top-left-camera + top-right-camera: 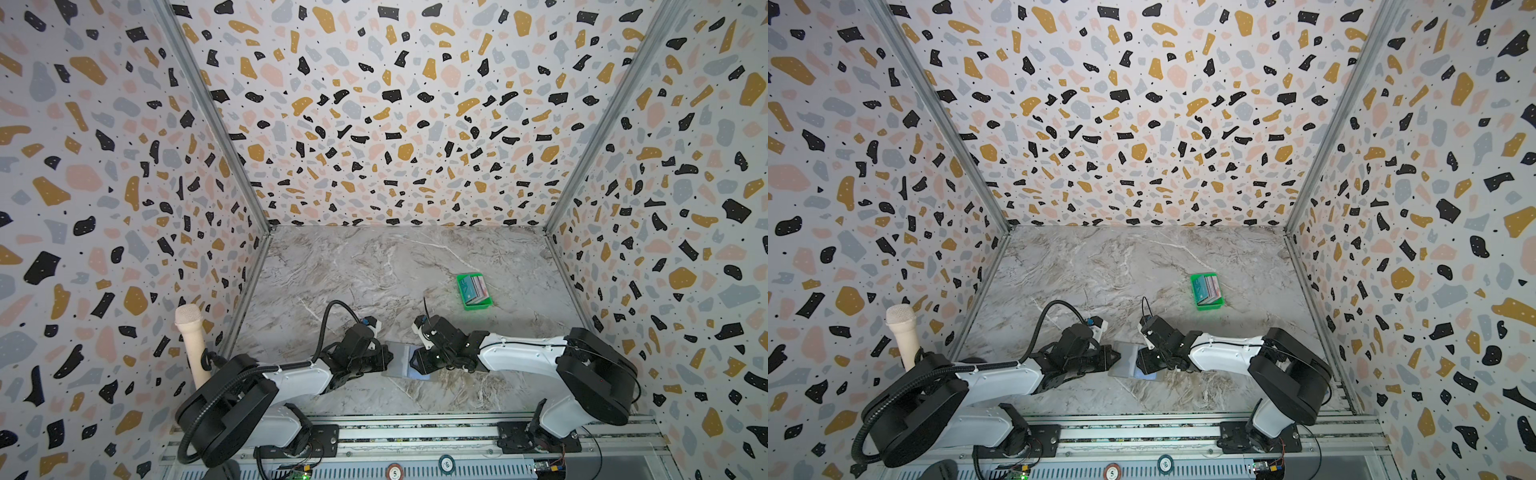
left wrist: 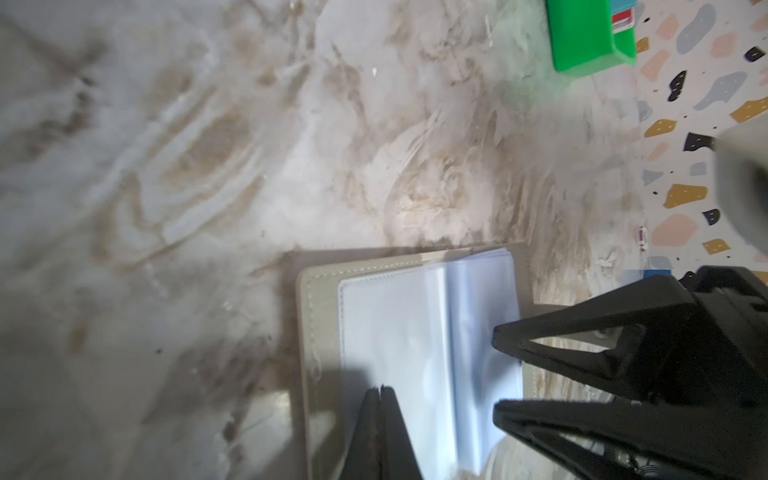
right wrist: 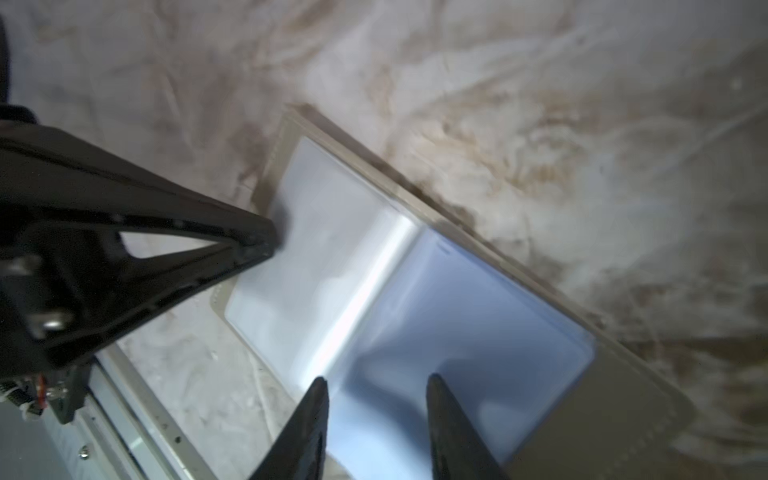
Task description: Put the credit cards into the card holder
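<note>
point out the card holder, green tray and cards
card holder (image 1: 399,360), in a top view, clear page
green tray (image 1: 478,306), in a top view, near wall
cards (image 1: 478,289), in a top view, stack middle

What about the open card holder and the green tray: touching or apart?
Apart. In both top views the card holder lies near the front edge, the green tray sits farther back and right, and bare marble table shows between them.

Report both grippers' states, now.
Left gripper: shut, tips at a clear pocket of the open card holder.
Right gripper: open, over the card holder, nothing visibly gripped.
</note>
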### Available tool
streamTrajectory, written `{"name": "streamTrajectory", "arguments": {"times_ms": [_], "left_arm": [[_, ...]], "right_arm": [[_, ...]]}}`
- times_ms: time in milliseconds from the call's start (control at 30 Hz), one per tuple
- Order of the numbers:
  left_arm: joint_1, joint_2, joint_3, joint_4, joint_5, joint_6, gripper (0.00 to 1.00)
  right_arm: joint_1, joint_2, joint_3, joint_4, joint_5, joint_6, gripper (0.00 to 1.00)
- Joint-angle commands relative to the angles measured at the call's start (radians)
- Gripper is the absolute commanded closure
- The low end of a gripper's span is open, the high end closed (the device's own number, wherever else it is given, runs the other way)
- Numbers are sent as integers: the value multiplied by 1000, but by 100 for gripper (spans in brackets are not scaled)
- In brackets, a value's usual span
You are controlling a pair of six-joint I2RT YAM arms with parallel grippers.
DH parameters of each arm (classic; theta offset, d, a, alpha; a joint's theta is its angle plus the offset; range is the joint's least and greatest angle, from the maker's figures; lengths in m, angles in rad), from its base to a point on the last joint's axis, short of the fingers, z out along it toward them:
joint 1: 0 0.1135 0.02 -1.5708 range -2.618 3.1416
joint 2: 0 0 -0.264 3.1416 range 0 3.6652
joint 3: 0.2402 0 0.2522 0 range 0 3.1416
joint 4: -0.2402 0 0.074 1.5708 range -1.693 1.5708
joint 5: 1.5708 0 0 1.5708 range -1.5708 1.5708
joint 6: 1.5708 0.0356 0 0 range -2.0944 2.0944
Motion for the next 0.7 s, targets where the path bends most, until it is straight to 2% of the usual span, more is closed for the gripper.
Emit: {"name": "streamTrajectory", "arguments": {"times_ms": [0, 100, 233, 400, 500, 667], "left_arm": [[-37, 42, -25, 21, 1, 13, 100], [-43, 57, -48, 24, 11, 4, 100], [-41, 0, -53, -7, -9, 6, 100], [-40, -64, 15, -36, -54, 21, 95], [-40, -88, 54, -43, -67, 19, 93], [-40, -149, 89, -72, -104, 26, 86]], "right_arm": [[-31, 9, -18, -57, 62, -22, 63], [-39, -7, -15, -79, 93, -37, 63], [-52, -32, -11, -82, 91, -43, 63], [-64, -117, 60, -132, 118, -90, 52], [-130, -175, 119, -200, 156, -130, 47], [-333, -208, 182, -243, 189, -189, 37]]}}
